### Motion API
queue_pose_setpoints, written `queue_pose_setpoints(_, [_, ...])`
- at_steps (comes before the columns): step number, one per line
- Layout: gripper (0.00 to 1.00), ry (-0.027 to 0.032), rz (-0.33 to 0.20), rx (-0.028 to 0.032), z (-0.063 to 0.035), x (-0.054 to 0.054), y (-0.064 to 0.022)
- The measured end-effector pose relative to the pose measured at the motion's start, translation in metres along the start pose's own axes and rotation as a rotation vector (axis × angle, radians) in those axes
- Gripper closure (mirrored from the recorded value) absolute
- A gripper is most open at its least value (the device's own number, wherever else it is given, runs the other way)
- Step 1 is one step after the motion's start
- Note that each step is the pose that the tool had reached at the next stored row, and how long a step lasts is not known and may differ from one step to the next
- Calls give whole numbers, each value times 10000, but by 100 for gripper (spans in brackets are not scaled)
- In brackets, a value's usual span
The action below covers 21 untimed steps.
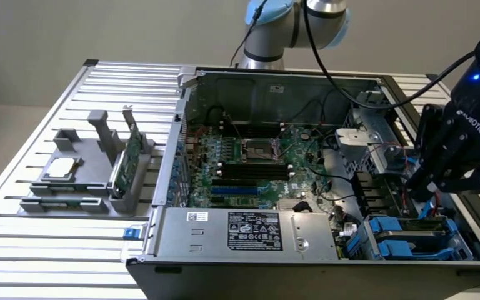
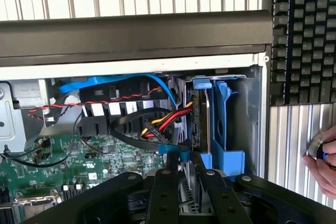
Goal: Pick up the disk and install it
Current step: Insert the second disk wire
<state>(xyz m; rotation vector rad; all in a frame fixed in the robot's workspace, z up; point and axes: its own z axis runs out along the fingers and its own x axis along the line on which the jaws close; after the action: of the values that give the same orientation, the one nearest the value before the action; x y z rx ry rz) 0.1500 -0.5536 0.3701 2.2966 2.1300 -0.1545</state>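
Observation:
In the wrist view the disk (image 2: 196,127) stands on edge in the drive bay at the case's corner, a thin dark slab with its blue carrier (image 2: 221,124) alongside. My gripper (image 2: 185,182) straddles the slab's near edge, still part open, not shut on the disk. In the exterior view my gripper (image 1: 420,191) hangs low over the drive bay at the case's right end, and the disk shows there in front of it.
The open computer case (image 1: 223,275) lies on a slatted table. Red, yellow and blue cables (image 2: 157,124) run beside the bay. Blue drive carriers (image 1: 390,245) sit in the lower bay. A grey fixture (image 1: 82,181) holds a silver chip and a green card. A hand (image 2: 323,161) and a keyboard (image 2: 304,35) lie outside the case.

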Motion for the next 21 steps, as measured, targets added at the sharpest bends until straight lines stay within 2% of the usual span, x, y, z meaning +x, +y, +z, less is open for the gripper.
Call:
queue_pose_setpoints(5, [76, -104, 7, -8, 19, 10, 9])
queue_pose_setpoints(7, [78, -153, 11, -11, 25, 13, 10])
queue_pose_setpoints(8, [84, -179, 12, -13, 28, 16, 11])
queue_pose_setpoints(13, [84, -292, 20, -22, 38, 24, 14])
queue_pose_setpoints(17, [84, -308, 21, -23, 36, 24, 14])
queue_pose_setpoints(21, [84, -294, -33, -26, 42, 2, 16])
